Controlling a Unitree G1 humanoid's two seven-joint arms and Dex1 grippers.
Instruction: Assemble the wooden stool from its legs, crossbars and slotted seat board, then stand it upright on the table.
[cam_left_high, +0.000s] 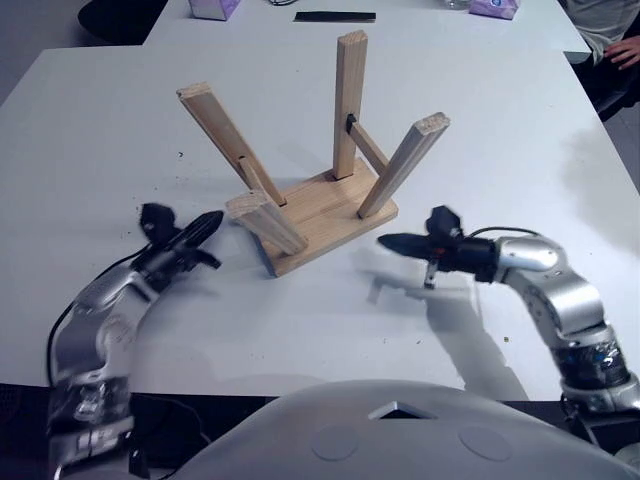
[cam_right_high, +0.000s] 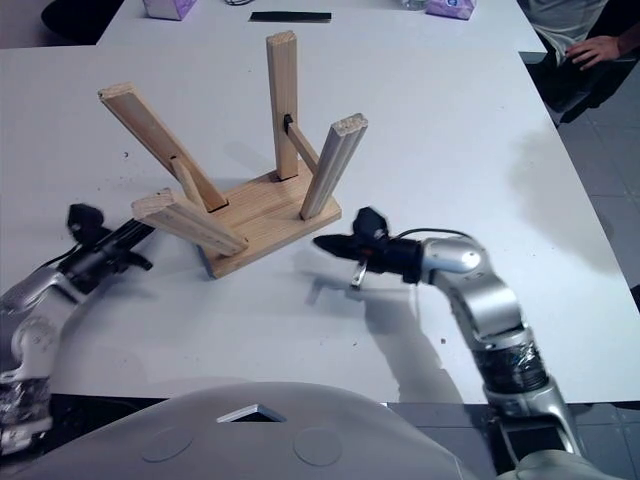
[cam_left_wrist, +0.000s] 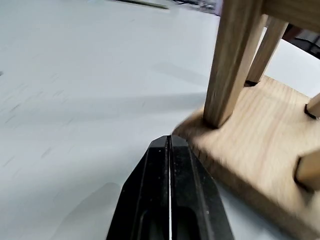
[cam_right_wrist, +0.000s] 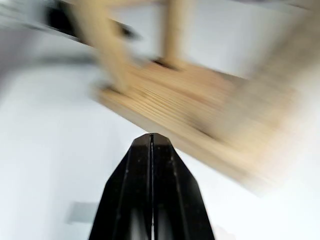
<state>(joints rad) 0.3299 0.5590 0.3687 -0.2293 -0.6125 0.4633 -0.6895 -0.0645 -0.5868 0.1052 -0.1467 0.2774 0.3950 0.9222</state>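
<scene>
While both grippers hold nothing, the stool (cam_left_high: 318, 190) sits upside down mid-table (cam_left_high: 100, 120).
The pale wood seat board (cam_left_high: 330, 218) lies flat, four legs (cam_left_high: 349, 100) splay upward, and short crossbars (cam_left_high: 370, 148) join them low down. The left gripper (cam_left_high: 210, 222) has its fingers pressed together, tip just beside the board's left corner. The right gripper (cam_left_high: 388, 241) is also pressed together, near the board's right edge and apart from it. Print on the far boxes (cam_left_high: 213, 8) is too small to read.

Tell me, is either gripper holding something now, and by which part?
Nothing is held. The left gripper and the right gripper are both shut and empty, each beside the upside-down pale wooden stool on the white table.
</scene>
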